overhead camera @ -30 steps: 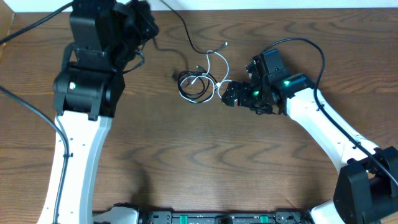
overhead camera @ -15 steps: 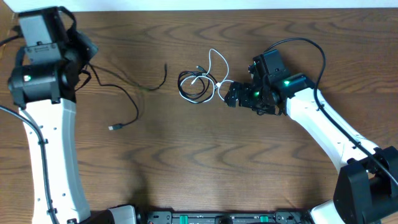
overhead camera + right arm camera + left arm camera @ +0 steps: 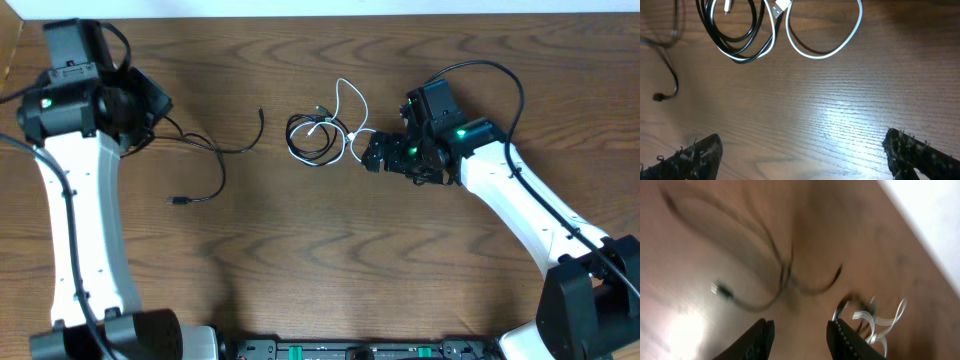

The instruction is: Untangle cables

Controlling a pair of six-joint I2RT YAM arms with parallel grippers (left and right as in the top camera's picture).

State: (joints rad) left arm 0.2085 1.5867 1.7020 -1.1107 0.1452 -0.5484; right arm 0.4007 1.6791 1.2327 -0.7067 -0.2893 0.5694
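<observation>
Long black cable (image 3: pixel 215 150) drawn leftward out of the bundle since a second ago, lying loose on the table (image 3: pixel 350 260), left gripper (image 3: pixel 800 325) jaws parted and empty, right gripper (image 3: pixel 805 150) spread wide, grasping nothing, just beside the black coil (image 3: pixel 308 138) and white cable (image 3: pixel 352 108).

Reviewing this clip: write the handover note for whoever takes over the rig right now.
Left gripper: open, empty, at the far left.
Right gripper: open, empty, right beside the two cables at centre.
Long black cable lies alone on the left, apart from the others.
Done: that one is separated.
Left: coiled black cable and white cable overlap at centre; pull them apart.
</observation>
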